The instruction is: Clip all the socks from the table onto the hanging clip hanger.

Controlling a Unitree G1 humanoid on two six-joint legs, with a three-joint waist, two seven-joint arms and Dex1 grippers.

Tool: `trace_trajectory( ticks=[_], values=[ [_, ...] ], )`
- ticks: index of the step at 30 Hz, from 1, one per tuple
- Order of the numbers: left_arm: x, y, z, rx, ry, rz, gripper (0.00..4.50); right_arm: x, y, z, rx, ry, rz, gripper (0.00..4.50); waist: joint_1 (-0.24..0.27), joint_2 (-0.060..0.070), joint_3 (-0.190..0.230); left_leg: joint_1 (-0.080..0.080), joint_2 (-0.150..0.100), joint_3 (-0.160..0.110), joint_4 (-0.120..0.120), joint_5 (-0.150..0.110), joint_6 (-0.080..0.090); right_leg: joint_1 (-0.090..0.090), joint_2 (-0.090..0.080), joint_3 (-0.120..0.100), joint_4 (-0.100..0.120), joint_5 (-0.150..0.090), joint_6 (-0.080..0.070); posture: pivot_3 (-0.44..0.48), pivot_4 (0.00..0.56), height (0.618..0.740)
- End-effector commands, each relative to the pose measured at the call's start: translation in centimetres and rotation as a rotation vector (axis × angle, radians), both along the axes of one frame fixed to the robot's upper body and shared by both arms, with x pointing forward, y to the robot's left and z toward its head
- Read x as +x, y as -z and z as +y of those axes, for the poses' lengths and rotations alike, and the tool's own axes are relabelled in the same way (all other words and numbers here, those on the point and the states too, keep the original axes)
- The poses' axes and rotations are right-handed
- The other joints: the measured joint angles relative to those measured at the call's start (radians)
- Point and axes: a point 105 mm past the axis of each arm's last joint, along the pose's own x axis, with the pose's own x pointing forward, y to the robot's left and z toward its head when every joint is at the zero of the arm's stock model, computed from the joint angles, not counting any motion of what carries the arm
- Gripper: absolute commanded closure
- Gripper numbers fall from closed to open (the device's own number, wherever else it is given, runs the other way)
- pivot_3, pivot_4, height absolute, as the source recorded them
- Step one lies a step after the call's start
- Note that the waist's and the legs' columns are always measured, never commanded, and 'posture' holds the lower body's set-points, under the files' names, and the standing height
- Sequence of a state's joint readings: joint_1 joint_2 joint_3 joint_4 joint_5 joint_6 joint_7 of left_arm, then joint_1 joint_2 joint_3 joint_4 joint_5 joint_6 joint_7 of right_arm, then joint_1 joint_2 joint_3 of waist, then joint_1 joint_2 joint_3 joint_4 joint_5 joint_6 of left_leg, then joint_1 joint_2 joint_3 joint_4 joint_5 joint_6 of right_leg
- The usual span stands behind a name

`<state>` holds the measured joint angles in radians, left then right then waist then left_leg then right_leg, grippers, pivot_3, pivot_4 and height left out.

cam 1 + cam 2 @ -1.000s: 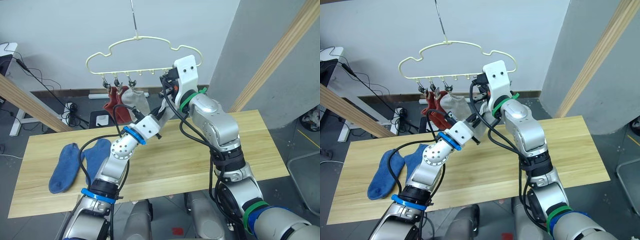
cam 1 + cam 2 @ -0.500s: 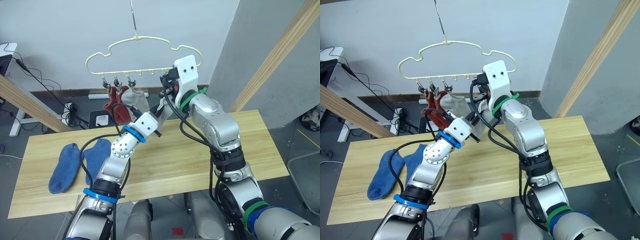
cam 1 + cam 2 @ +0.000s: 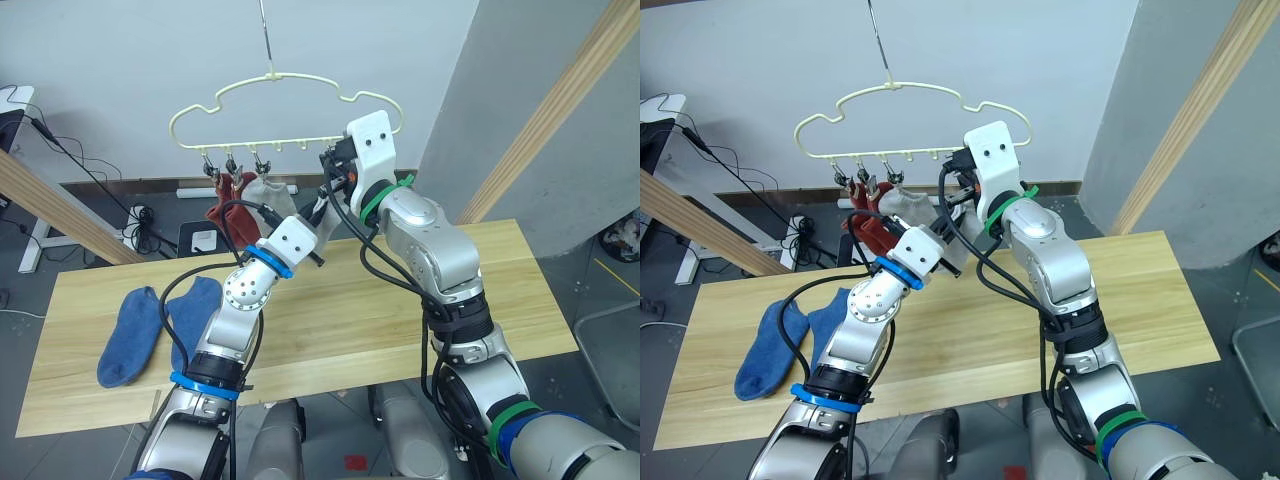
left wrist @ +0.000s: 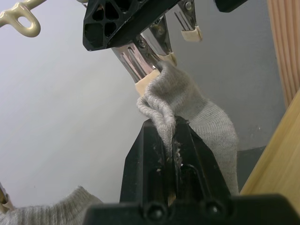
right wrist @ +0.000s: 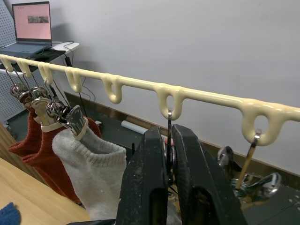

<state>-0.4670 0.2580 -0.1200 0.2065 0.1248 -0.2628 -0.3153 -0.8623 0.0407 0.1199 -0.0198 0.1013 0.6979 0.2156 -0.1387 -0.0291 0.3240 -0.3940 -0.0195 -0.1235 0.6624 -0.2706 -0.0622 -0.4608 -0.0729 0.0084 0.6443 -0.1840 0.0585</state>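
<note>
Pale yellow wire clip hanger w/ wavy top outline (image 3: 285,90) hangs from a metal hook above the far edge of the long light-wood plank worktop (image 3: 340,320). Two rust-red knit ankle socks (image 5: 33,140) and one light grey knit sock (image 5: 91,178) already hang side by side from silver clips at the robot's left end of the hanger; red ones outermost, grey next inward.

Left hand (image 4: 166,140) is raised up under the hanger, clenched on the cuff of a second light grey knit sock (image 4: 187,108). The cuff bunches up just above the fingertips and touches the tip of a silver clip (image 4: 140,58); the rest of the sock drapes behind the hand. Whether the clip's jaws have bitten the fabric – can't tell, prob. only touching.

Right hand (image 5: 169,140) is up at the hanger's lower bar, its two black fingers pinched tight around the thin wire stem/handle of a silver clip that dangles from a loop of the bar. Another clip hangs from the next loop just beside it.

Two blue knit ankle socks (image 3: 160,325) lie flat, side by side & touching, on the worktop's left part, well apart from both hands
</note>
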Motion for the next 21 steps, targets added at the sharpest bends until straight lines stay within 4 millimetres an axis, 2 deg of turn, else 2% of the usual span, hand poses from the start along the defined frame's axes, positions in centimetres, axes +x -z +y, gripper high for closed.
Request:
trace_trajectory(
  ticks=[1,5,13,17,18,21],
  values=[
    [-0.2,-1.4,-0.3,-0.031,0.01,-0.05,4.5,-0.8,-1.3,0.2,0.035,-0.02,-0.041,2.96,0.0,0.0,0.0,0.0,0.0,0.0,0.0,0.0,0.0,0.0,0.0,0.0,0.0,0.0,0.0,-0.2,0.313,0.74],
    [-0.3,-1.4,-0.4,-0.034,0.014,-0.05,4.5,-1.0,-1.5,0.0,0.047,-0.024,-0.038,1.5,0.0,0.0,0.0,0.0,0.0,0.0,0.0,0.0,0.0,0.0,0.0,0.0,0.0,0.0,0.0,-0.201,0.314,0.74],
    [-0.2,-1.6,-0.6,-0.039,0.02,-0.048,4.5,-2.9,-2.3,-1.3,0.052,-0.069,-0.054,1.5,0.0,0.0,0.0,0.0,0.0,0.0,0.0,0.0,0.0,0.0,0.0,0.0,0.0,0.0,0.0,-0.202,0.317,0.74],
    [-0.1,-1.5,-0.6,-0.051,0.034,-0.023,4.5,-4.6,-2.0,-2.1,0.013,-0.145,-0.048,1.5,0.0,0.0,0.0,0.0,0.0,0.0,0.0,0.0,0.0,0.0,0.0,0.0,0.0,0.0,0.0,-0.211,0.319,0.74],
    [-0.1,-1.3,-0.6,-0.051,0.043,-0.009,3.98,-5.0,-2.0,-2.1,0.002,-0.157,-0.047,1.47,0.0,0.0,0.0,0.0,0.0,0.0,0.0,0.0,0.0,0.0,0.0,0.0,0.0,0.0,0.0,-0.213,0.32,0.74],
    [-0.3,-1.1,-0.6,-0.051,0.068,0.016,3.18,-5.7,-1.7,-2.5,-0.022,-0.18,-0.042,1.47,-0.001,0.0,0.0,0.0,0.0,0.0,0.0,0.0,0.0,0.0,0.0,0.0,0.0,0.0,0.001,-0.215,0.322,0.74]
  ],
)
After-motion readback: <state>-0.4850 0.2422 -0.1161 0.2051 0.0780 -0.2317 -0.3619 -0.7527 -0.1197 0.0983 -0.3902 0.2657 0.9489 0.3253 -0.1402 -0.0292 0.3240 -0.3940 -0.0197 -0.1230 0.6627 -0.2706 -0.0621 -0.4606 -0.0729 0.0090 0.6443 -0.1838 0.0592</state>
